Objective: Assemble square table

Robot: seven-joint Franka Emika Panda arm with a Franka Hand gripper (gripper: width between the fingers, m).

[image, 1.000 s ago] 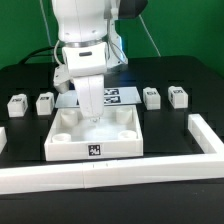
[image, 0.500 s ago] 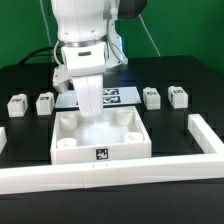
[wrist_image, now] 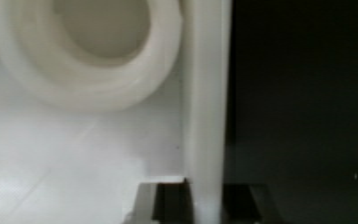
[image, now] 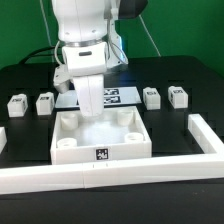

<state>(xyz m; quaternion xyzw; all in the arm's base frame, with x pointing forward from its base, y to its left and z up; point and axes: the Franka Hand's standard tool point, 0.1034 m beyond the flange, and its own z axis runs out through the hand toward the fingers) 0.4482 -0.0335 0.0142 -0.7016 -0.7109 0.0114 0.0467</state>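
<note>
White plastic forms the slab (image: 100, 135) of the square table, which lies flat on the black work surface (image: 25, 128), sockets up, inside the border wall (image: 110, 176), with the tag (image: 100, 153) on its front edge turned toward the exterior camera. The gripper (image: 92, 114) stands vertically over the slab's rear rim. In the wrist view, the rim (wrist_image: 206, 100) runs between the two dark finger pads (wrist_image: 163, 204), which abut it on both sides, so the gripper (wrist_image: 206, 205) reads as clamped on the rim wall. Holding the thin rim, not the broad body, probably lets the arm slide or square the slab against the border wall before any leg is fitted. One round corner socket (wrist_image: 78, 50) lies just beside the grasp. No leg is mounted yet. Two legs (image: 45, 102) stand apart from the slab on the exterior view's left, and two more (image: 151, 96) stand on its right, clear of the arm. The marker board (image: 112, 96) lies behind the slab, partly hidden by the wrist. From the exterior view the fingertips are masked by the slab's rear rim. The wrist view is blurred, cuts off the pads, and does not show the grip depth.
</note>
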